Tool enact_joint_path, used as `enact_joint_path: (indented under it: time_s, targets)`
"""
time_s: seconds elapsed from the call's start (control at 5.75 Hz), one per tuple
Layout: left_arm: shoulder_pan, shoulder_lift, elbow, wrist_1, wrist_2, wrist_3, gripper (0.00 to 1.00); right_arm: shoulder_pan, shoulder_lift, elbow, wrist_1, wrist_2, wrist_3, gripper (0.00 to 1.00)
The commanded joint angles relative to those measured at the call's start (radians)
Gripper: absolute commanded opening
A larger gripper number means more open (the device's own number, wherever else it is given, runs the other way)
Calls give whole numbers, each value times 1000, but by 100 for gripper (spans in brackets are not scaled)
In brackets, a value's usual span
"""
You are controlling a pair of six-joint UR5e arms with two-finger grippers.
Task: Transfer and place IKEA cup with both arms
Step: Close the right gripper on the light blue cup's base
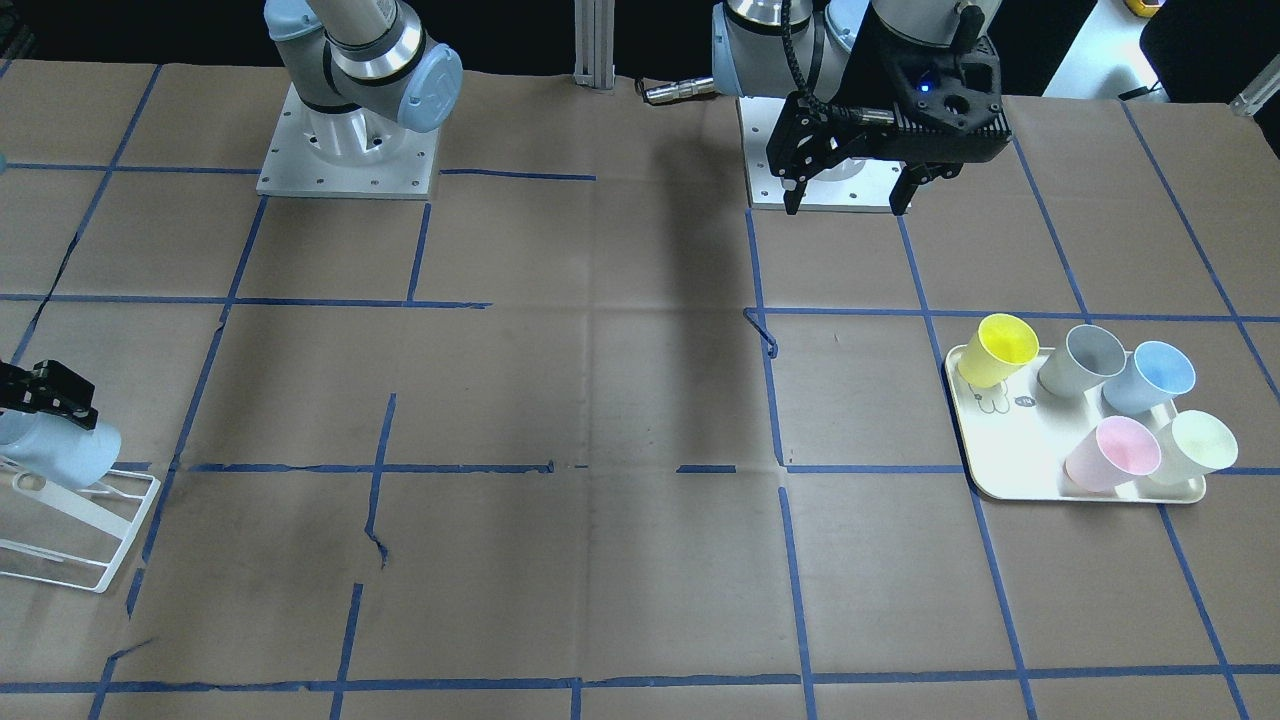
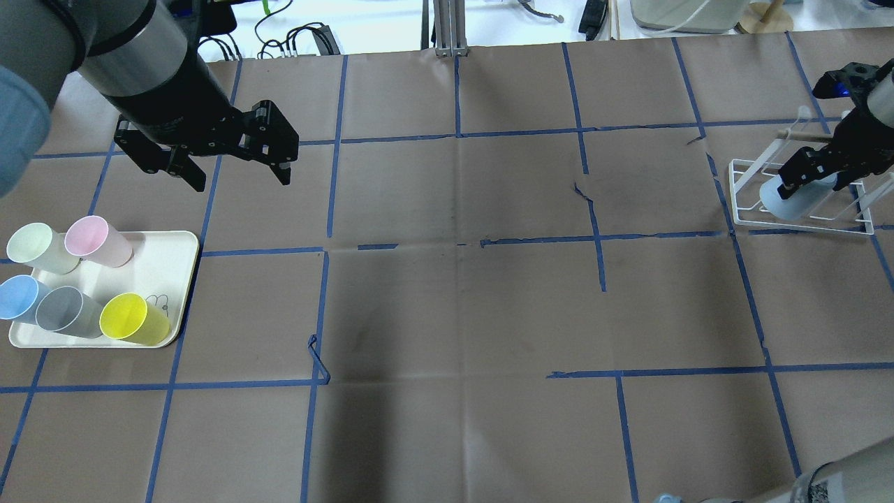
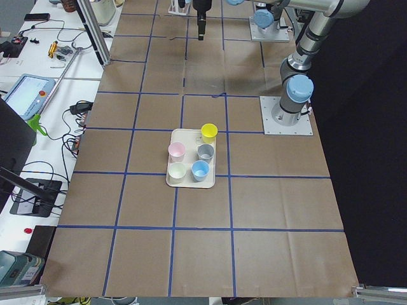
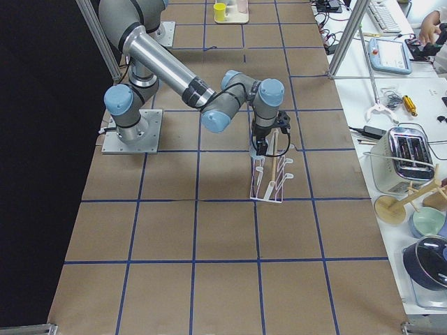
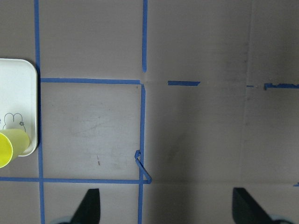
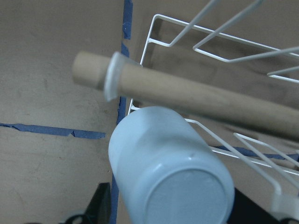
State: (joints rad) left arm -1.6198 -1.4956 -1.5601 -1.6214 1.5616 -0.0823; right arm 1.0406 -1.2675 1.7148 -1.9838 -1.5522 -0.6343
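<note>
- The right hand (image 2: 803, 176) was closing its fingers around the cup (image 2: 788, 199), which sat tilted over a wire rack (image 1: 80, 515) at the right edge of the counter (image 2: 454, 314), just beside a wooden dowel (image 6: 196, 95).
- The left hand (image 2: 241, 180) hovered wide open and empty near the left edge.
- A tray (image 2: 167, 251) there carried five other cups (image 2: 133, 320).

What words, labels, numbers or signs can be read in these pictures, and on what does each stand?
No text is readable anywhere.
On the tray: a dark round mark beside a rabbit drawing, too small to read.
On the right arm, overhead view: a code label, too blurred to read.
</note>
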Motion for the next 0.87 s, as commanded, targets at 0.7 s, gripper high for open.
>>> enact_joint_path:
  time_s: [0.7]
  targets:
    - [0, 2, 0, 0, 0, 1, 99, 6, -36, -29, 8, 0, 30, 20]
